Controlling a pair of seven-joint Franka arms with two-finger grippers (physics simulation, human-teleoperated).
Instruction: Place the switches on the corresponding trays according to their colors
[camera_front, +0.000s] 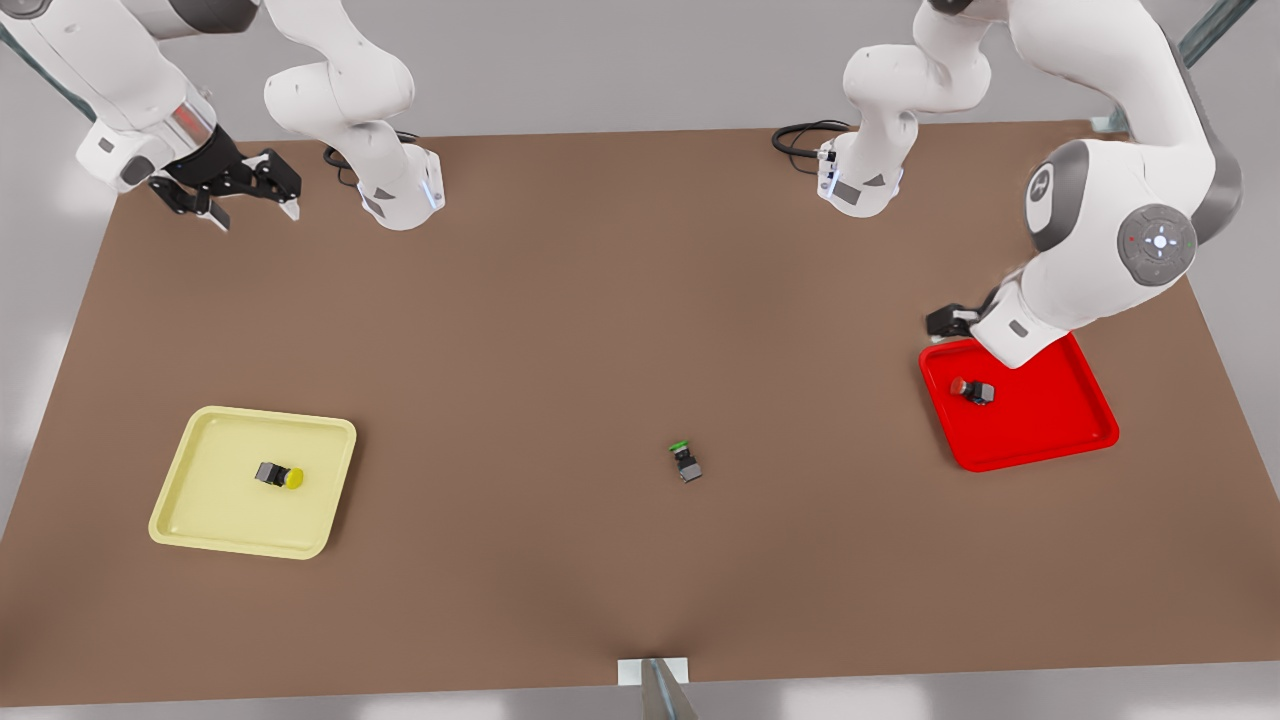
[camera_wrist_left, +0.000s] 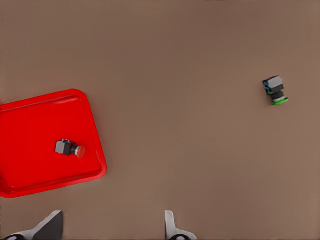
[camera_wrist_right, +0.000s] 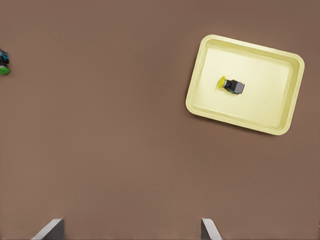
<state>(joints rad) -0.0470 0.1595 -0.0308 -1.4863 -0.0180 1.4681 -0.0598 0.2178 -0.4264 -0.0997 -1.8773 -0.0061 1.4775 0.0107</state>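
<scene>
The yellow-capped switch (camera_front: 279, 476) (camera_wrist_right: 231, 85) lies on its side inside the pale yellow tray (camera_front: 205, 480) (camera_wrist_right: 272, 100) at the front view's left. In the red tray (camera_front: 1050, 420) (camera_wrist_left: 30, 125), at the front view's right, the red-capped switch (camera_front: 973, 389) (camera_wrist_left: 70, 148) also lies on its side. My left gripper (camera_wrist_left: 110, 227) hovers open above the table just off the red tray's edge; in the front view it (camera_front: 950, 320) is mostly hidden behind its arm. Far back at the front view's left, my right gripper (camera_front: 255, 210) (camera_wrist_right: 130, 230) hangs open and empty.
A green-capped switch (camera_front: 686, 462) (camera_wrist_left: 275, 90) (camera_wrist_right: 4, 62) lies on the brown table (camera_front: 600, 330) near the middle. Both arm bases and a black cable (camera_front: 800, 135) stand at the far edge. A metal post (camera_front: 665, 690) rises at the near edge.
</scene>
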